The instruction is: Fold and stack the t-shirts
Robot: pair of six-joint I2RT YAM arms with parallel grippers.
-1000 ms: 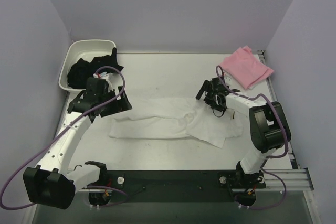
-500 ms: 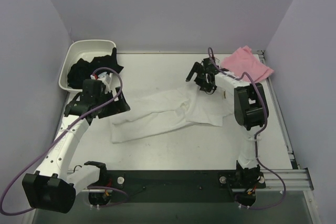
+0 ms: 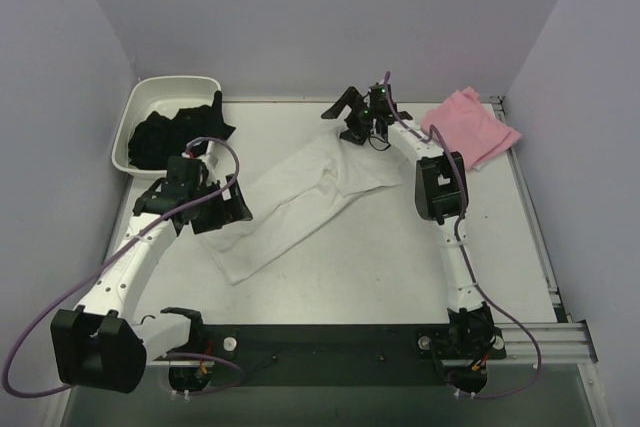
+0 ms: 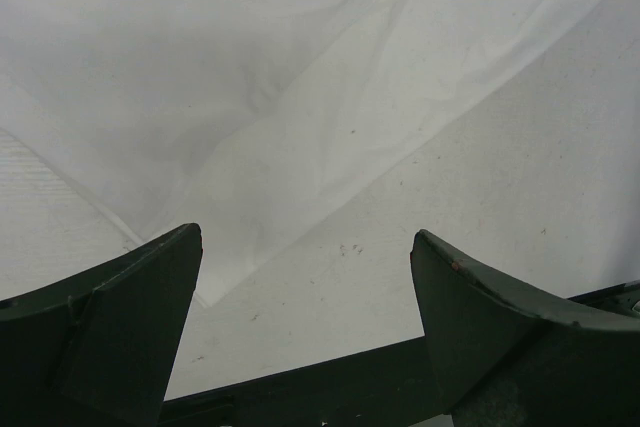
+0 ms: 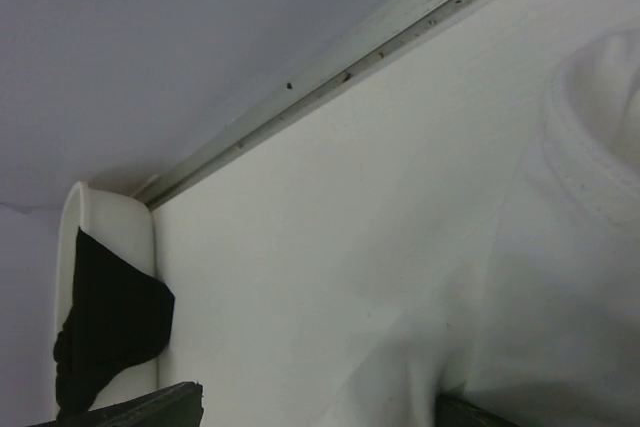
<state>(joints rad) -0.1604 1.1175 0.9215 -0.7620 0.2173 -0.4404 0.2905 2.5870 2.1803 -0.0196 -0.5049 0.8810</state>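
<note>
The white t-shirt [image 3: 300, 202] lies flat and diagonal on the table, from near left to far middle; no print shows on it. It also shows in the left wrist view [image 4: 250, 77] and the right wrist view [image 5: 560, 297], its neck rib at the right. The pink t-shirt [image 3: 468, 125] lies folded at the far right corner. My left gripper [image 3: 220, 209] [image 4: 305, 237] is open and empty, just above the shirt's near left end. My right gripper [image 3: 348, 119] [image 5: 315, 407] is open at the shirt's far end, close to the back edge.
A white tub [image 3: 125, 132] with black clothes [image 3: 165, 132] stands at the far left; it also shows in the right wrist view [image 5: 75, 217]. The table's back rail [image 5: 400, 37] and the purple wall run just beyond the right gripper.
The right gripper has swept from the middle right to the back middle. The shirt's right end went with it, so the shirt turned from crosswise to diagonal. The left gripper moved slightly nearer.
</note>
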